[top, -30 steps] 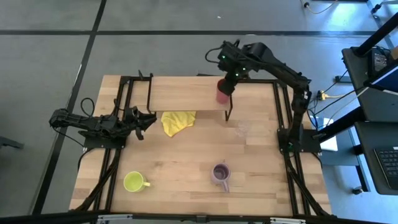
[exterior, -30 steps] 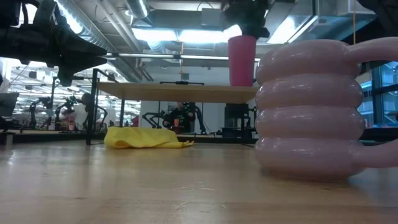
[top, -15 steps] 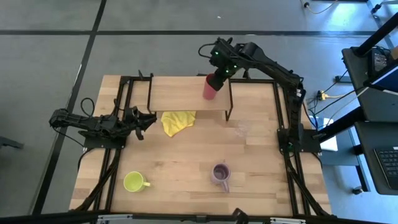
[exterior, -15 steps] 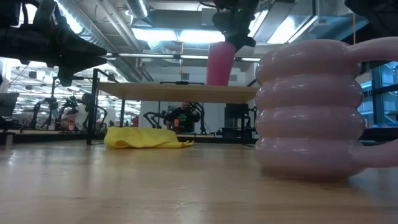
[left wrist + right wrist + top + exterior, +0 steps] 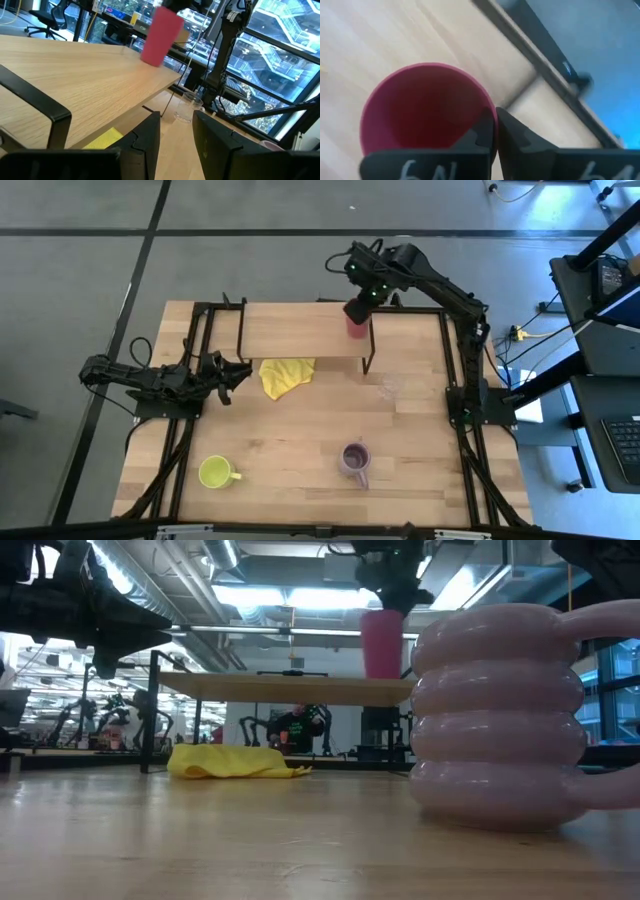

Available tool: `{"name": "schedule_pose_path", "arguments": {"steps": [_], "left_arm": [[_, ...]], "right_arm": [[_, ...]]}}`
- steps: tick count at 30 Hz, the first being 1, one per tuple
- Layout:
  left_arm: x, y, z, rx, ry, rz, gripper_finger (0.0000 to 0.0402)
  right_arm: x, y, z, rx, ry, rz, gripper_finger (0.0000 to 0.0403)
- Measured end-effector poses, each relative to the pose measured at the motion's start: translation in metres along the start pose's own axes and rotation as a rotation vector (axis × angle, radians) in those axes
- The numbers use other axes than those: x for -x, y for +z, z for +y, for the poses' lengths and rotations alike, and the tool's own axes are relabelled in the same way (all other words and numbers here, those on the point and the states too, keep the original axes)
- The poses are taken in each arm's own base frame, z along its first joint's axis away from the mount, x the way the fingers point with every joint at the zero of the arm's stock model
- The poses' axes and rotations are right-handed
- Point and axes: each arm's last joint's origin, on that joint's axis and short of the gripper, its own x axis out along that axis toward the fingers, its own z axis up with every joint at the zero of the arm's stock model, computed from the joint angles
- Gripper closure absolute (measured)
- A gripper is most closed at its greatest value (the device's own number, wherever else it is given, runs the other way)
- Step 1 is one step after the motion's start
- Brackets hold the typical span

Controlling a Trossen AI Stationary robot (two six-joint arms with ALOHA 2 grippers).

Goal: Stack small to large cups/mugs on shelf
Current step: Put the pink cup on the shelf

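My right gripper [image 5: 358, 305] is clamped on the red cup's [image 5: 354, 326] rim, over the shelf's [image 5: 295, 332] right end (cup slightly tilted). Left gripper [image 5: 232, 372] parked, fingers apart.

Right claw [image 5: 361, 308] grips red cup [image 5: 355, 327] at right end of shelf [image 5: 295, 330]. Left claw [image 5: 232, 371] beside yellow cloth [image 5: 284, 374]. Lime mug [image 5: 215, 472], lilac mug [image 5: 354, 459] on counter [image 5: 290, 430].
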Motion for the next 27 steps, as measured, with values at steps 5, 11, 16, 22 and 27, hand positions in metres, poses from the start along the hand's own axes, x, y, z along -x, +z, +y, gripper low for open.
{"name": "schedule_pose_path", "arguments": {"steps": [5,11,16,22,27], "left_arm": [[0.0,-0.0002,0.0001,-0.001,0.001,0.002,0.0292],[0.0,-0.0002,0.0001,-0.002,0.001,0.002,0.0292],[0.0,-0.0003,0.0001,-0.002,0.001,0.002,0.0292],[0.0,-0.0003,0.0001,-0.001,0.001,0.002,0.0292],[0.0,-0.0002,0.0001,-0.002,0.001,0.002,0.0292]], "right_arm": [[0.0037,0.0046,0.0045,-0.021,0.052,-0.057,0.0392],[0.0045,0.0024,0.0077,-0.047,0.06,-0.042,0.0391],[0.0046,0.0007,0.0075,-0.048,0.066,-0.023,0.0375],[0.0047,0.0013,0.0073,-0.049,0.068,-0.03,0.0349],[0.0047,0.0013,0.0073,-0.049,0.068,-0.03,0.0323]]}}
